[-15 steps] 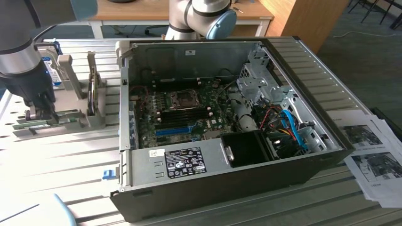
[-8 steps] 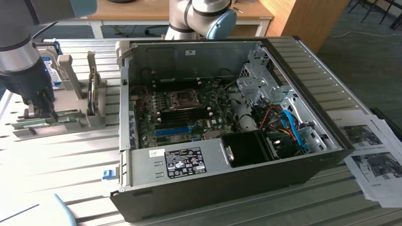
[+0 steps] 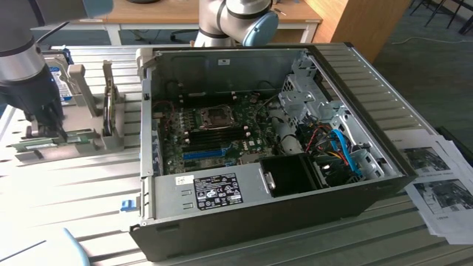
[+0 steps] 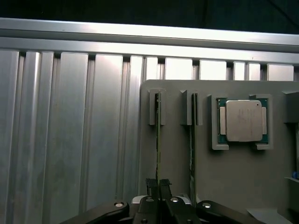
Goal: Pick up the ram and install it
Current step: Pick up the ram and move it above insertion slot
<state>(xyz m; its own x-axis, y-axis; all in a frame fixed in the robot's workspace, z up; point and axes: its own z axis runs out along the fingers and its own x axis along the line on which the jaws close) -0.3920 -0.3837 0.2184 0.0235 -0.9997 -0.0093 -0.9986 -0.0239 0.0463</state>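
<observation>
Two green ram sticks stand on edge in slots of a grey holder [image 4: 233, 177]. My gripper [image 4: 159, 186] sits over one ram [image 4: 158, 140], its dark fingers [image 4: 151, 185] pressed against both faces of the stick, shut on it. The other stick [image 4: 191, 149] stands parallel beside it, apart from the fingers. In the exterior view my gripper [image 3: 46, 128] is down at the grey holder [image 3: 96, 141] at the exterior view's left, where the green ram [image 3: 52, 145] lies low in the holder.
A square silver CPU [image 4: 243, 120] rests in a pocket of the holder. An open computer case [image 3: 258, 221] fills the table's middle, its motherboard [image 3: 214, 138] exposed. A blue-labelled hard drive [image 3: 63, 83] stands behind the holder. Printed sheets [image 3: 440, 183] lie at the exterior view's right.
</observation>
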